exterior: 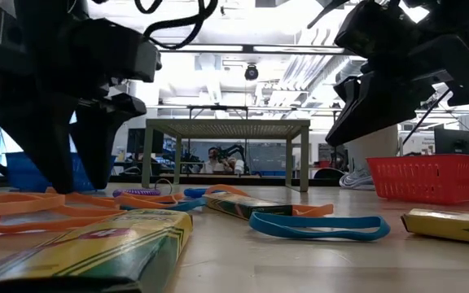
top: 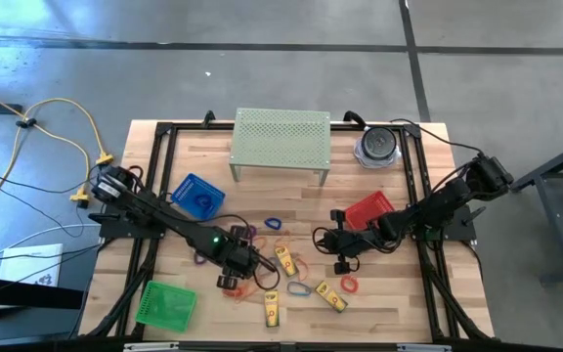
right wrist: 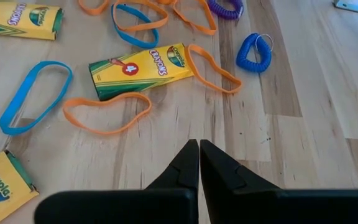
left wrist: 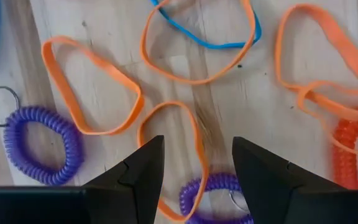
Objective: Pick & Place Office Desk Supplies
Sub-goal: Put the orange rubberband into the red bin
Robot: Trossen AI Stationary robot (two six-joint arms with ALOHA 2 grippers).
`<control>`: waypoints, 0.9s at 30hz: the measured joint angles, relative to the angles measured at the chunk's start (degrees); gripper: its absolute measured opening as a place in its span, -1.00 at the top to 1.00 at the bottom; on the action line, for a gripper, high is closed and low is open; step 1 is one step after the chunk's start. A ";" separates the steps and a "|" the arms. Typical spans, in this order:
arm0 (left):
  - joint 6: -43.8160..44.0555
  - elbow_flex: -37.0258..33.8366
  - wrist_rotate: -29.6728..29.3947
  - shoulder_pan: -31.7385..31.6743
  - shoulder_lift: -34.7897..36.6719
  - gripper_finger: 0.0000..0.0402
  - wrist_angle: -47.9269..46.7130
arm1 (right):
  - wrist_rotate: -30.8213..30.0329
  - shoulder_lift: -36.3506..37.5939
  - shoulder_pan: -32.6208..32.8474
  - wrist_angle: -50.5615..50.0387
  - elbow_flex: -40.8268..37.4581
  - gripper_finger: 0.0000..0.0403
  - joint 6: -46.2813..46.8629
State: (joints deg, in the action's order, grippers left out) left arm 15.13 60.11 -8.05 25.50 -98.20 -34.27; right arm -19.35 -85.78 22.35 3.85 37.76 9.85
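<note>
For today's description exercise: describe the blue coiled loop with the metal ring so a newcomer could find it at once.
Start at the pale green perforated metal stand at the table's far edge. Just in front of it, on bare wood between the blue mesh basket and the red mesh basket, lies the blue coiled loop. Unlike the flat rubber bands nearby, it is spiralled and lies alone.

The only writing to be made out is on the yellow crayon boxes. The crayon box (right wrist: 143, 70) lying among the orange and blue bands reads "CRAYONS" along its yellow face, with a small "4" in a red mark beside that word. Another crayon box (right wrist: 4, 183), on the far side of the blue band from it, shows "Crayola" across its green and yellow end. A third crayon box (right wrist: 18, 18), well apart from the first, carries the same brand name, partly cut off at the edge.
</note>
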 joint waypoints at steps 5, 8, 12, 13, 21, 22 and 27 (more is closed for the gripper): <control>1.04 -0.40 0.66 -0.11 -1.57 0.10 0.67 | 0.00 0.00 0.00 0.12 0.00 0.98 0.00; 1.62 -0.35 1.81 -0.27 -2.19 0.10 0.78 | 0.02 0.00 0.00 0.36 0.00 0.98 0.00; 2.64 -0.22 4.95 -1.51 -2.84 0.11 0.64 | 0.02 0.00 0.00 0.66 0.00 0.98 0.00; 2.70 -0.20 5.62 -1.82 -2.99 0.12 0.58 | 0.02 0.00 0.00 0.73 0.00 0.98 0.00; 2.69 -0.23 6.16 -2.41 -3.12 0.55 0.25 | 0.02 0.00 0.00 0.71 0.00 0.99 -0.02; 2.68 -0.23 6.16 -2.43 -3.12 0.63 0.26 | 0.02 0.00 0.00 0.71 0.00 0.99 -0.02; 1.32 -0.23 5.68 -2.25 -3.12 0.96 0.99 | 0.02 0.00 0.00 0.73 0.00 0.99 -0.02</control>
State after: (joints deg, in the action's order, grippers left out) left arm 16.46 59.88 -2.37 23.24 -101.32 -33.28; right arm -19.33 -85.78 22.35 4.58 37.76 9.82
